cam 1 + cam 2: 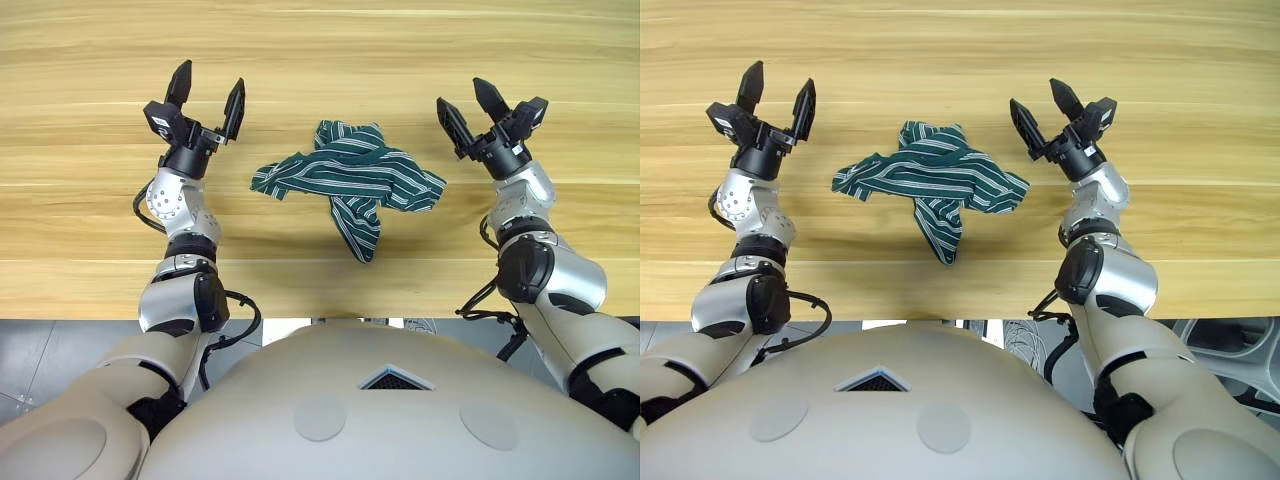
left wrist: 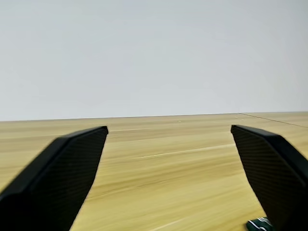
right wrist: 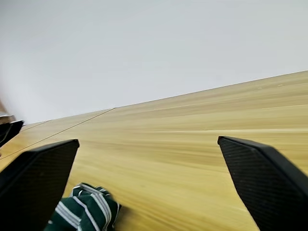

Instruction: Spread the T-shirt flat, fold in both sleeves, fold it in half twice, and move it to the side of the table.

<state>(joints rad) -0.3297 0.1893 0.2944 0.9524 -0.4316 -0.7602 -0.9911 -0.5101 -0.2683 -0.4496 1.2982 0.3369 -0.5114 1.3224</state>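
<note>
The green-and-white striped T-shirt (image 1: 348,180) lies crumpled in a heap on the wooden counter (image 1: 320,40), near its front edge, with one twisted part trailing toward the robot. The left hand (image 1: 211,82) hovers to the shirt's left, its fingers spread wide and holding nothing. The right hand (image 1: 460,93) hovers to the shirt's right, likewise released and empty. Neither hand touches the cloth.

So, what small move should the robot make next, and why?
The striped T-shirt lies crumpled on the table between the open left hand and open right hand, touching neither. Probably bring both hands in to grip its outer edges and pull it flat.
</note>
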